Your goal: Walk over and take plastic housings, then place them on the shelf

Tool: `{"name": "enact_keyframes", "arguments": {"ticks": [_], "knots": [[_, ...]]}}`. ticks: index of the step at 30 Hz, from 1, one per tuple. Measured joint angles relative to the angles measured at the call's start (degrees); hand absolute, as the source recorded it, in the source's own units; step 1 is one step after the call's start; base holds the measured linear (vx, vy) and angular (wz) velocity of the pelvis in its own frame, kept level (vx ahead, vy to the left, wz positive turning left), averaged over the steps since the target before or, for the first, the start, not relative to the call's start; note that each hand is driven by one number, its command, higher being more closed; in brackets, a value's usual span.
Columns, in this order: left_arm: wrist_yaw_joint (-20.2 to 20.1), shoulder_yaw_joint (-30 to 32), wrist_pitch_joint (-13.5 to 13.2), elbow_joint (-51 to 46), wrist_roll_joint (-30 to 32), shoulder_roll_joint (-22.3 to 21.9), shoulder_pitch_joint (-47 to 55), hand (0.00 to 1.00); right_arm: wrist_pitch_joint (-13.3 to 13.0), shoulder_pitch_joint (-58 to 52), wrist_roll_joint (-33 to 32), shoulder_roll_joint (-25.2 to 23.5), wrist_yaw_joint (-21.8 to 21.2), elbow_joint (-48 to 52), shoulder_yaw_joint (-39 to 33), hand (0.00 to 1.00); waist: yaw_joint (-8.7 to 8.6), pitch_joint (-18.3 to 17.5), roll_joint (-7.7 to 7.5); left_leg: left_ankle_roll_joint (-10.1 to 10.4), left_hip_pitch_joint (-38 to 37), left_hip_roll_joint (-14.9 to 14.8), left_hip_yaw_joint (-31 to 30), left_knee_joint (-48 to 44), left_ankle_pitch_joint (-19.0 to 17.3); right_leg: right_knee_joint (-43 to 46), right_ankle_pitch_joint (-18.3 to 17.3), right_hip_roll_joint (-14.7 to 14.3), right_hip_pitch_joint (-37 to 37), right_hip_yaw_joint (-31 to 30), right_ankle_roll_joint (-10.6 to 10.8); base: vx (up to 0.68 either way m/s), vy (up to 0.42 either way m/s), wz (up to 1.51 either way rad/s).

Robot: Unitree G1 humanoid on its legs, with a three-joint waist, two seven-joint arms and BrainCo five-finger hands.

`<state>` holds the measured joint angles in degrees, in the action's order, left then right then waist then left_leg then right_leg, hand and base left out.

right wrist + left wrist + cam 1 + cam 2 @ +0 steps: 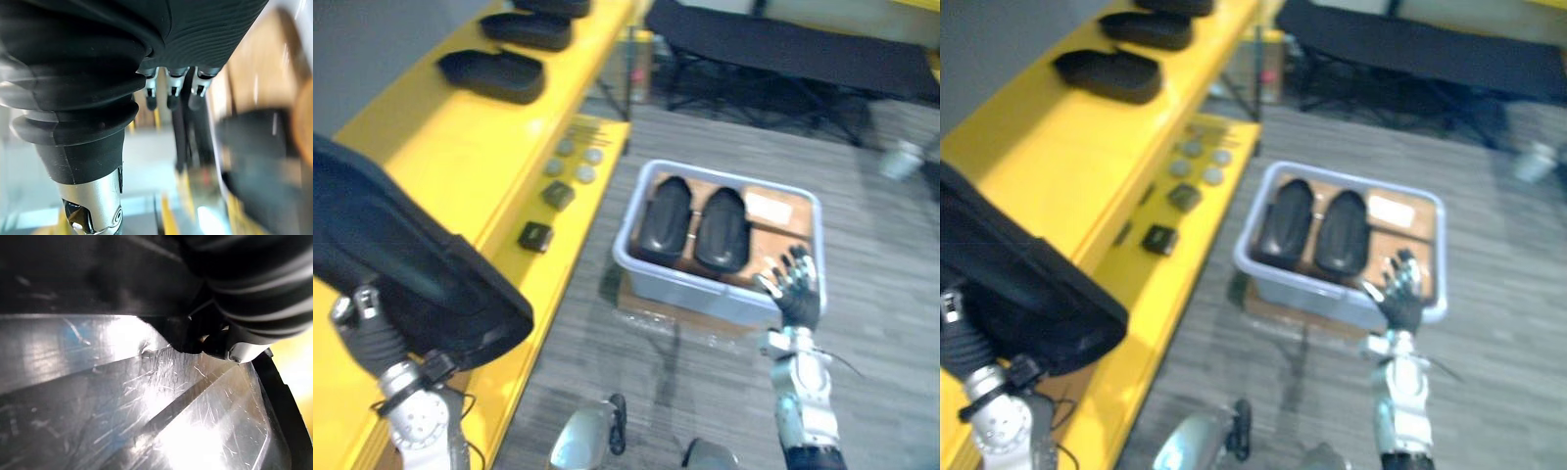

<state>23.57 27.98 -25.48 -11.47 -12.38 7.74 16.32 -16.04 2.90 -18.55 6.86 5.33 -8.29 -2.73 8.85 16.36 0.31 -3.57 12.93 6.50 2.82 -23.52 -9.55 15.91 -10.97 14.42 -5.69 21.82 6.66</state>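
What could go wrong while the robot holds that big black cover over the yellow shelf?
1. The large plastic housing is carried from underneath by the left hand alone, so it might tip and slide off before it lands on the yellow shelf.
2. Swinging it low could knock the small black parts off the shelf's lower ledge.
3. The open right hand hovers at the grey bin's near rim and could bump it.

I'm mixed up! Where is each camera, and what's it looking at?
Left eye view: on the head, looking down at yellow shelf, grey bin, right hand.
Right eye view: beside it, sharing that scene.
Left wrist view: on left hand, close against a black housing.
Right wrist view: on right hand, past its fingers toward the bin.
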Motion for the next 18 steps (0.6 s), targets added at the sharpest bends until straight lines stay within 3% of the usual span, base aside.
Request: {"name": "enact_keyframes", "arguments": {"ticks": [6, 11, 18], "knots": [[0.56, 12.47, -1.73, -1.46, -0.3, -4.9, 6.67, 1.0, -1.45, 7.34, 4.61, -2.29, 2.27, -5.98, 8.28, 0.0, 7.58, -0.62, 1.12, 0.14, -1.82, 1.74, -8.0, 0.31, 0.71, 2.54, -1.19, -0.6, -4.37, 5.19, -1.25, 0.08, -0.097, 0.74], [-1.64, 15.19, -3.85, -7.16, -3.87, -9.34, 8.69, 1.0, -1.58, 8.45, 8.32, -2.49, 2.37, -6.03, 10.19, 0.0, 9.06, -1.66, 0.33, 0.94, -0.84, 2.09, -10.1, 0.19, 0.24, 2.31, -1.42, -1.41, -5.19, 6.62, -1.73, 0.05, -0.062, 0.25], [-6.36, 13.0, -4.37, -10.61, -6.61, -9.37, 7.86, 1.0, -1.52, 5.7, 8.36, -2.23, 2.13, -6.25, 9.75, 0.0, 7.44, -3.76, -1.56, 0.79, -2.75, 1.16, -8.37, 1.28, 0.4, 2.19, -1.4, -1.38, -5.54, 6.38, -1.77, 0.05, -0.005, -0.16]]}}
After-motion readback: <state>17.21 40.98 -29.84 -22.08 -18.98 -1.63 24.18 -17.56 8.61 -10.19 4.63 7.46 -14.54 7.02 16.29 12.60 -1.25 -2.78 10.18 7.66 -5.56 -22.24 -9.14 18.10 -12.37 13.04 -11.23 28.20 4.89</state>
